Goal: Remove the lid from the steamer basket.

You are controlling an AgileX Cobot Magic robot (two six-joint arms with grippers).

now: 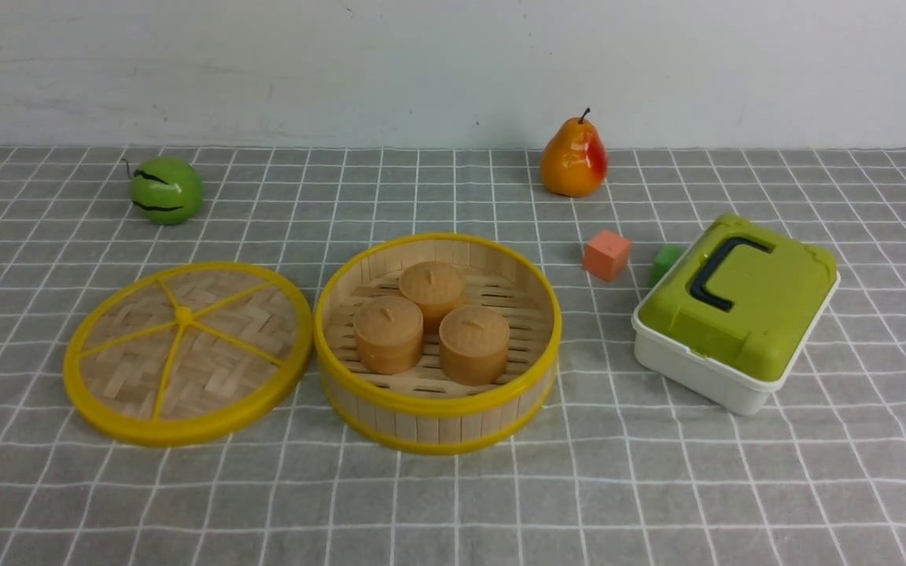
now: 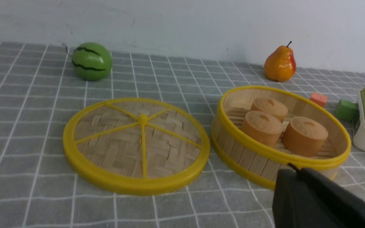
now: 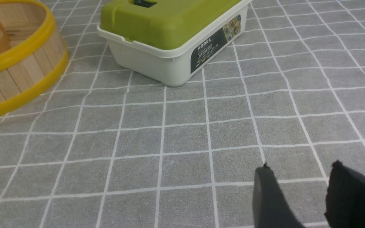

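Note:
The lid (image 1: pixel 188 352) (image 2: pixel 136 144), a woven bamboo disc with a yellow rim and spokes, lies flat on the cloth just left of the steamer basket (image 1: pixel 437 405) (image 2: pixel 252 155) (image 3: pixel 17 76). The basket is uncovered and holds three tan buns (image 1: pixel 429 318). My left gripper (image 2: pixel 296 169) is shut and holds nothing; it hovers at the front left, well away from the basket. In the front view only a dark corner of that arm shows at the lower left edge. Over bare cloth, my right gripper (image 3: pixel 299 167) is open and empty, well in front of the white box.
A white box with a green lid and black handle (image 1: pixel 736 310) (image 3: pixel 169 34) sits right of the basket. An orange cube (image 1: pixel 607 254) and a green cube (image 1: pixel 665 263) lie behind it. A pear (image 1: pixel 574 157) and a toy watermelon (image 1: pixel 166 189) stand near the back wall.

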